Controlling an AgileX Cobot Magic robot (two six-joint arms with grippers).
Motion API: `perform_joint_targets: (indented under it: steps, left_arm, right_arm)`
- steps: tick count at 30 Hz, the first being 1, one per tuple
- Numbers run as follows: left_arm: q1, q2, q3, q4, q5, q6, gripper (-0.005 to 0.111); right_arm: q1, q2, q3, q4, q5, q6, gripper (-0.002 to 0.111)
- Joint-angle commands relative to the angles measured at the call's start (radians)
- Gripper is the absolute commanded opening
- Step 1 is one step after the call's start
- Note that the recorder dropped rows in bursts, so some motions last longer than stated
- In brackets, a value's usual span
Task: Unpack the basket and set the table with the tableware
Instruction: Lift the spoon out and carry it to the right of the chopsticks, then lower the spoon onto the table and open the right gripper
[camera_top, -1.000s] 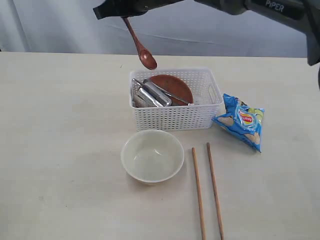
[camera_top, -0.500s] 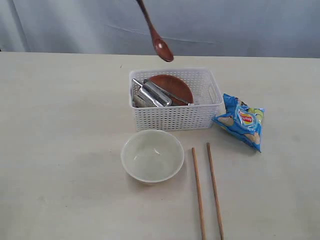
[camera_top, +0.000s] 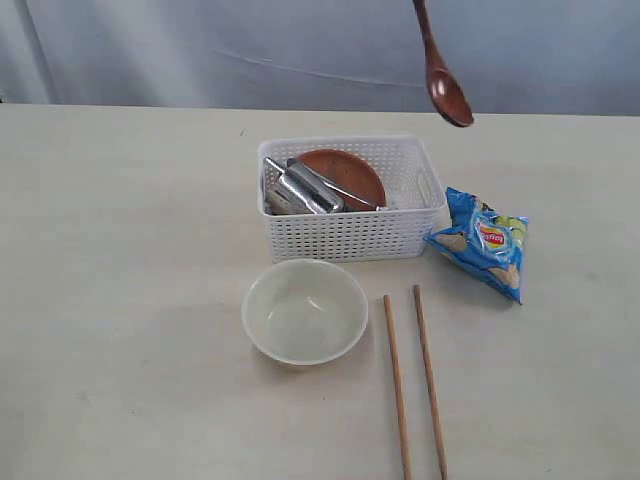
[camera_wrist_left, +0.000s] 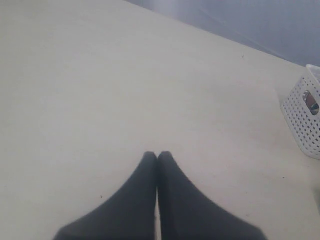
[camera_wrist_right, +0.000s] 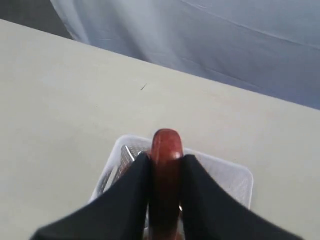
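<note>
Your dark wooden spoon (camera_top: 446, 82) hangs in the air with its bowl downward, and its handle runs out of the top of the exterior view. A second ago it hung over the back left corner of the white basket (camera_top: 350, 236), with the right arm showing above it. Now it has swung across to the right and sits in the picture above the basket's right end, and the arm has left that view. Nothing else has shifted: the reddish-brown plate (camera_top: 347, 172) and the steel cup (camera_top: 303, 190) lie in the basket. The cream bowl (camera_top: 305, 311) stands just in front of it, the two chopsticks (camera_top: 396, 380) lie side by side to the right of the bowl, and the blue chips bag (camera_top: 480, 240) lies beside the basket's right end. In the right wrist view your right gripper (camera_wrist_right: 165, 159) has the spoon pinched between its two dark fingers (camera_wrist_right: 131, 190), part closed on it, with the end of the spoon's handle jutting just past the tips and the basket beneath. Your left gripper (camera_wrist_left: 157, 155) has its tips pressed together on nothing, above the bare table (camera_wrist_left: 100, 90).
</note>
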Motion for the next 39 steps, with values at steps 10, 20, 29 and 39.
perform_joint_targets:
  steps: [10,20,29,39]
  left_arm:
    - [-0.007,-0.002,0.006,-0.003,-0.005,-0.002,0.0]
    - [-0.007,-0.002,0.006,-0.003,-0.005,-0.002,0.0]
    - [-0.007,-0.002,0.006,-0.003,-0.005,-0.002,0.0]
    - [-0.007,-0.002,0.006,-0.003,-0.005,-0.002,0.0]
  right_arm:
    - [-0.007,-0.358,0.646,-0.038,-0.156,0.238,0.0]
    - [-0.007,-0.392,1.089,-0.03,-0.382,0.306,0.0]
    - [-0.007,-0.207,1.168,-0.068,-0.565,0.324,0.0]
    - [-0.007,-0.079,1.168,-0.082,-0.681,0.351,0.0]
